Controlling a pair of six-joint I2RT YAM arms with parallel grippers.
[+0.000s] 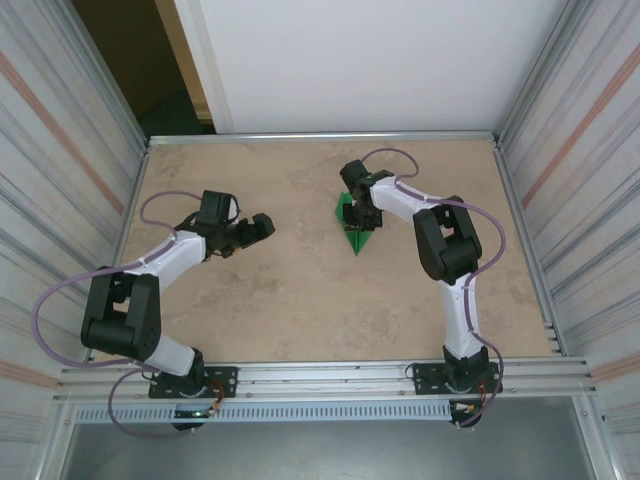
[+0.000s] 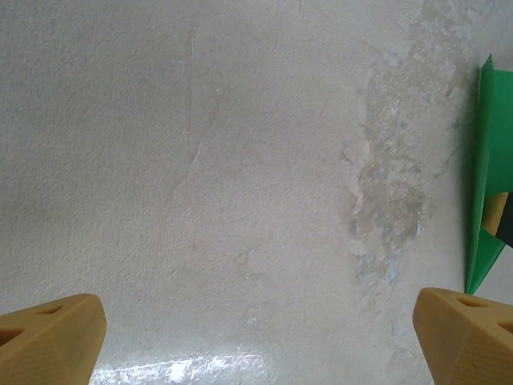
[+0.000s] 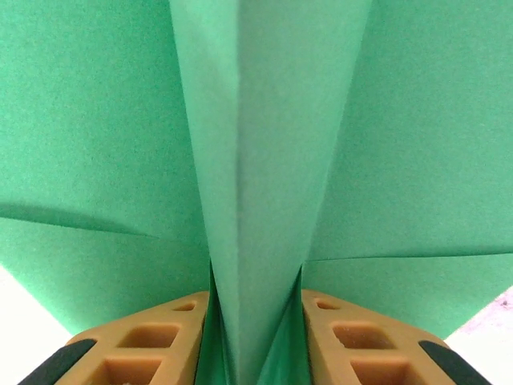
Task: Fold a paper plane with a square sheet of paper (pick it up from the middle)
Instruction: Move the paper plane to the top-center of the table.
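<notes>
the right claw (image 3: 256, 325) is part open around the plane's (image 3: 264, 120) raised middle fold, with the wings spreading flat to either side. the left claw (image 2: 256, 337) hangs apart over bare table (image 2: 200, 160), the plane off to its right, untouched.

**Overhead view.** The left arm (image 1: 172, 252), based at 7 o'clock, and the right arm (image 1: 459, 305), based at 5 o'clock, are both showing glossy white link shells alternating with bulky black joint housings. A purple cable (image 1: 40, 305) is looping off the left arm toward 9 o'clock. A matching purple lead (image 1: 388, 151) is arching over the right arm's wrist at 12 o'clock. Black base plates (image 1: 190, 382) are footing each arm. The left gripper (image 1: 264, 226) and the right gripper (image 1: 358, 214) are reading as black from above.

**Wrist views.** The left fingers (image 2: 50, 341) are appearing as ochre faceted wedges. The right fingers (image 3: 148, 349) are showing rectangular pockets, with black pads at 7 and 5 o'clock.
</notes>
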